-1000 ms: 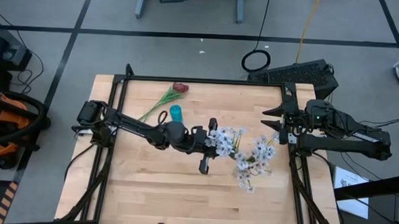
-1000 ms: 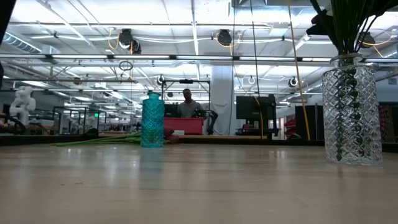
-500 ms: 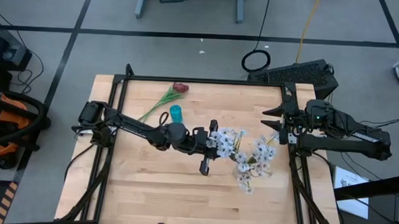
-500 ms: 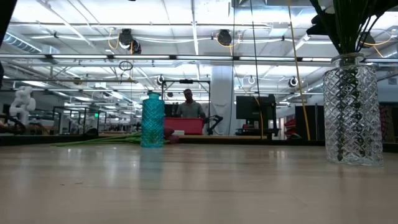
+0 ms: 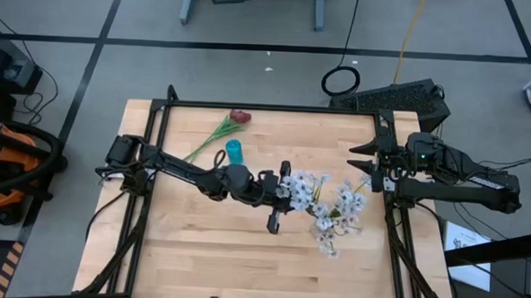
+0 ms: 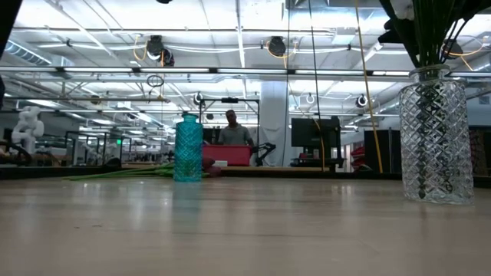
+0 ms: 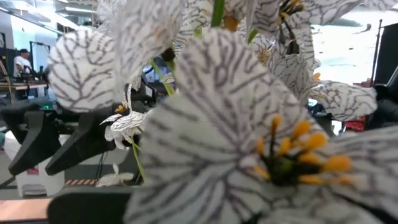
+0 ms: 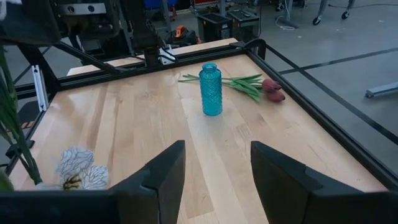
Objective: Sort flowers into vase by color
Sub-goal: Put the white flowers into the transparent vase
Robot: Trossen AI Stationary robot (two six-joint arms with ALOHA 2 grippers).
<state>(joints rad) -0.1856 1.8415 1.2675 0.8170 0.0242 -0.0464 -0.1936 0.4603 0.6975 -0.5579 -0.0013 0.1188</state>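
Tabletop centre: left gripper [image 5: 283, 187], apparently clamped, carries white dark-veined flowers [image 5: 305, 188]

Open lab hall, grey floor [image 5: 251, 72].
Bright ceiling lights [image 6: 92, 19], white pillar [image 6: 272, 123] far, person [image 6: 232, 130] at benches.

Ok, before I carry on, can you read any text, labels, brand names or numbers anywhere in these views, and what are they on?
No readable text in any view.
Teal vase: patterned glass, no label.
Clear vase: cut pattern only, no label.
Paper sheet on the floor by the table: dark marks, too small to read.
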